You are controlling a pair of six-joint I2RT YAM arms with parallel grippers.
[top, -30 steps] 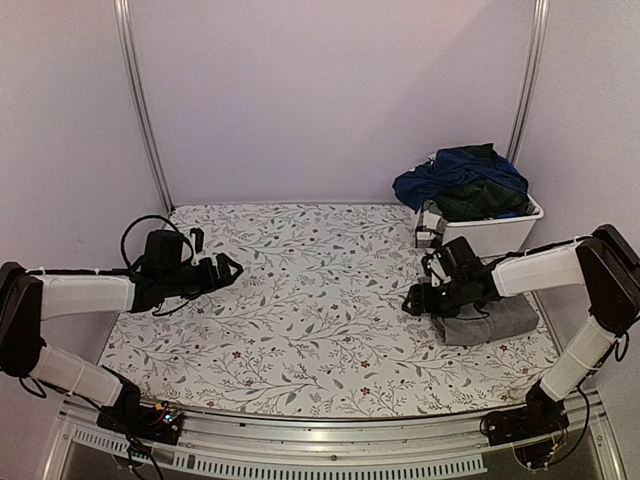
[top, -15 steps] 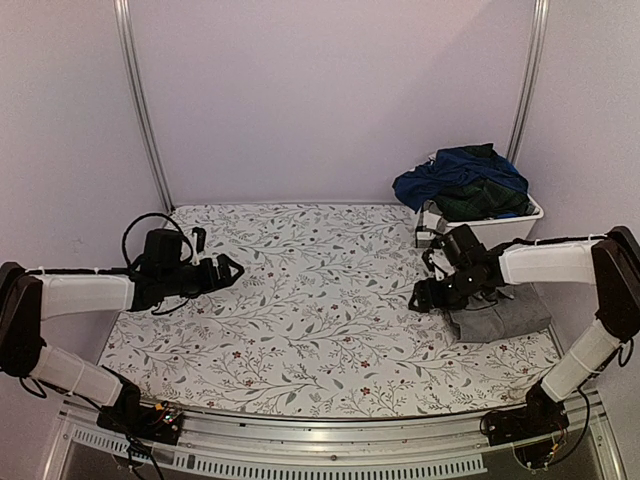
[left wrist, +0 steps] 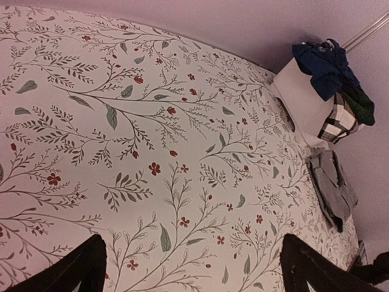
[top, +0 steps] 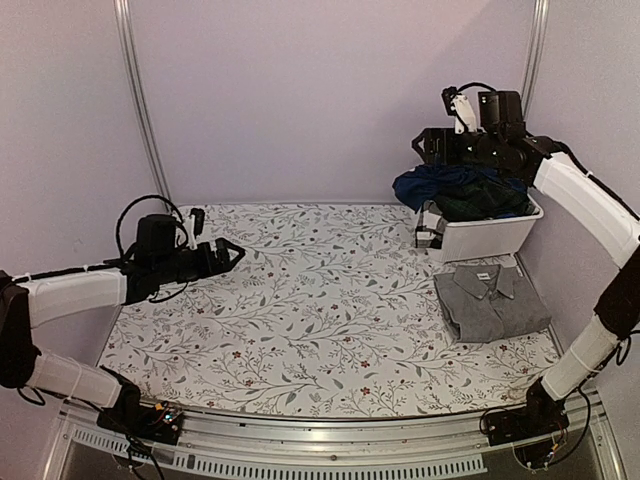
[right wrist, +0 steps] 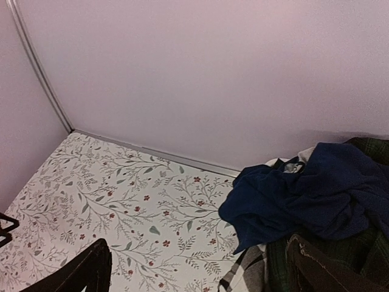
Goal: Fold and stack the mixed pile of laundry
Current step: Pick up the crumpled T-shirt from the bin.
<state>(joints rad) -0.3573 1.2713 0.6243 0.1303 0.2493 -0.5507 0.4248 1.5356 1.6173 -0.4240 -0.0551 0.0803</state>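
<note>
We log the grey garment folded flat at right, just near of the white bin. Its collar points far and its long axis runs roughly near-far. The navy garment and plaid garment are heaped in the bin. The right gripper hovers above them, jaws wide and empty. The left gripper is wide and empty at left.

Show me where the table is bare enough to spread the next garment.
Widest bare patch: the floral cloth between the left pincer and the folded grey shirt, back to the far wall. Crowded: the right side, where the heaped white bin stands just behind the shirt.
</note>
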